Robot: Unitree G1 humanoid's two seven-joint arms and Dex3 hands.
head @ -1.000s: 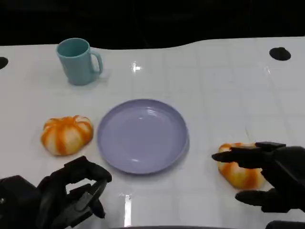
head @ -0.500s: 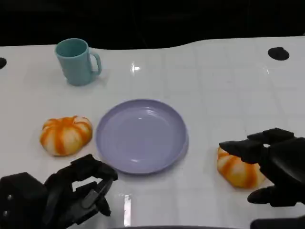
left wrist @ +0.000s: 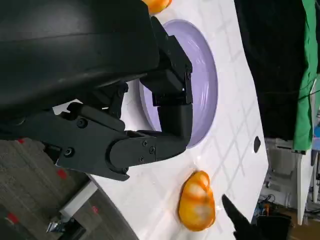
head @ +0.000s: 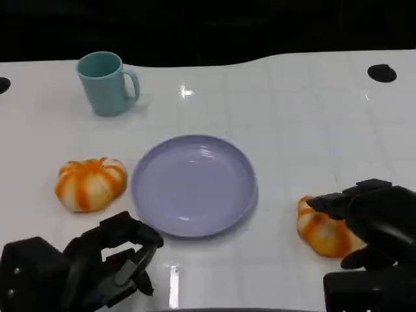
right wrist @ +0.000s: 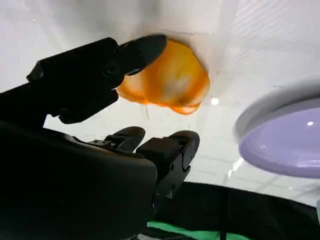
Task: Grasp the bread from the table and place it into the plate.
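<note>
The orange-and-white bread (head: 320, 231) near the right hand is seen lying on the white table (head: 292, 117), just to the right of the lavender plate (head: 194, 184) and apart from its rim; it is partly covered from above by the right hand (head: 367, 221), whose fingers (head: 331, 203) are spread over its top; in the right wrist view the same bread (right wrist: 170, 80) is shown with one black fingertip (right wrist: 145, 49) touching or nearly touching its upper edge, while the other fingers are curled below, clear of it; whether the loaf is actually gripped cannot be told, and it looks more like a hand draped over it than clamped on it. The plate is found at the centre of the table, bare inside. A second bread (head: 90, 183), pumpkin-shaped with orange stripes, is placed on the far side of the plate, to its left, well apart from the first. The left hand (head: 107, 257) is held low at the near edge, fingers loosely curled in with nothing between them. A teal mug (head: 105, 83) is stood upright behind the left bread, handle turned to the right. In the left wrist view the plate (left wrist: 202, 90) is glimpsed past the black fingers (left wrist: 150, 150), with the bread (left wrist: 196, 207) beyond it.
</note>
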